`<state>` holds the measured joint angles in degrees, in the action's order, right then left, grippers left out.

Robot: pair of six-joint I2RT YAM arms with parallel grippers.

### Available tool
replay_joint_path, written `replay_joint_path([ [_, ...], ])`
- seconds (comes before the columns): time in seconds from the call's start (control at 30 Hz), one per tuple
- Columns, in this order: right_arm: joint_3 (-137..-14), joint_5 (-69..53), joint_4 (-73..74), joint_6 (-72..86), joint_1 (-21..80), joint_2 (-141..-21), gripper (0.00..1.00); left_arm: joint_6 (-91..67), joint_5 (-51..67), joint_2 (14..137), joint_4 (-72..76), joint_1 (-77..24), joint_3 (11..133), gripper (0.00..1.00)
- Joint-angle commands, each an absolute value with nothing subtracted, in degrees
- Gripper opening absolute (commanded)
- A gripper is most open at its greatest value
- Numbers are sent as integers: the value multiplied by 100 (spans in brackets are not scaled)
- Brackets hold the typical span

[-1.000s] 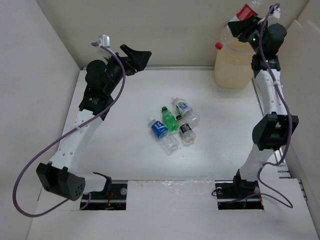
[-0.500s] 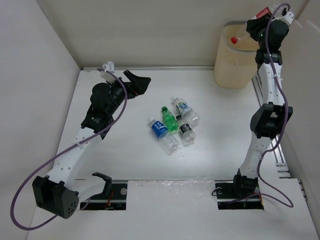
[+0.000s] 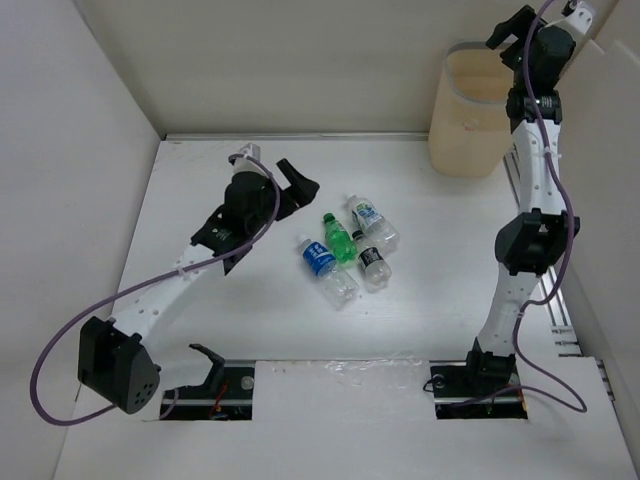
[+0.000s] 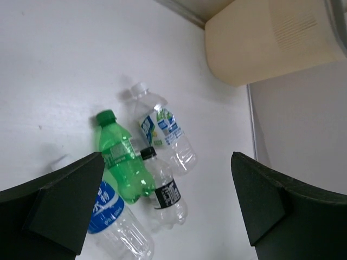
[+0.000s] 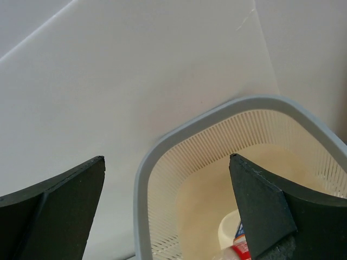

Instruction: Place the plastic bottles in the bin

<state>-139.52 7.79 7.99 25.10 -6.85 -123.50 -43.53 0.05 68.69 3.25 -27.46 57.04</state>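
A green bottle point(image 3: 338, 238), a blue-labelled bottle point(image 3: 322, 262), a black-labelled bottle point(image 3: 374, 266) and a white-capped bottle point(image 3: 368, 220) lay close together at the middle of the surface point(image 3: 450, 290). The left tool point(image 3: 298, 180) hung just left of these 4, jaws wide and empty. The right tool point(image 3: 510, 32) hung above the bin point(image 3: 465, 130) at the far right, jaws wide, holding nothing; part of a red-labelled bottle point(image 5: 242, 248) showed deep inside the bin

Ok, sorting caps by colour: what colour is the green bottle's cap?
Green, same as the green bottle itself; clearest in the left wrist view.
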Motion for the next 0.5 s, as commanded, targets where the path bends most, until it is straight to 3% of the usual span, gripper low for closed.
replay_joint_path([
  [0.0, -14194, 1115, 1001, 2154, -449, -12033, 100, -4929, -885, 6987, -332, -3303, 5889, 100],
  [0.23, -12669, 837, 1784, 1898, 298, -10558, 100, -5993, -966, 7347, -869, -3639, 5476, 100],
  [0.37, -10098, -92, 934, 2143, 544, -9380, 100, -6231, -1020, 7689, -1036, -3639, 5476, 100],
  [0.47, -9196, -937, 186, 2495, 545, -8904, 100, -6318, -853, 8129, -1115, -3700, 5599, 100],
])
